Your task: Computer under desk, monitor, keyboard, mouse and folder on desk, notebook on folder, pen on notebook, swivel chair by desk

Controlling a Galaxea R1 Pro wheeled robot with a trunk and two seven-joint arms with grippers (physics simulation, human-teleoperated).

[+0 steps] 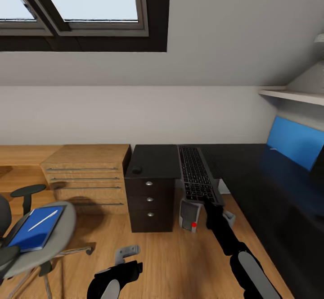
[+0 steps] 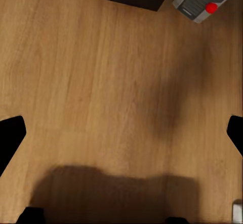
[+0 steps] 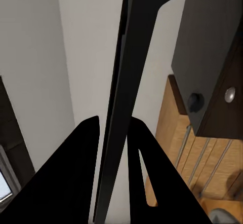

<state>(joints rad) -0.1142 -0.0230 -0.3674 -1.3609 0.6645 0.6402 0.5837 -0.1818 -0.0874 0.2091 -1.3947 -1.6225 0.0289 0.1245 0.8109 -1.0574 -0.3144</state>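
My right gripper is shut on the near end of the black keyboard, which hangs over the corner of the black desk. In the right wrist view the keyboard runs edge-on between my fingers. The mouse sits on the desk above the dark drawers. The computer stands on the floor under the desk. At the left, the swivel chair carries the blue folder with the white pen on it. My left gripper hangs open over the floor. The notebook is out of view, and only the edge of the monitor shows at the far right.
A light wooden drawer unit stands against the wall, left of the dark drawers. A blue back panel and a white shelf are at the right. Bare wooden floor lies between the chair and the desk.
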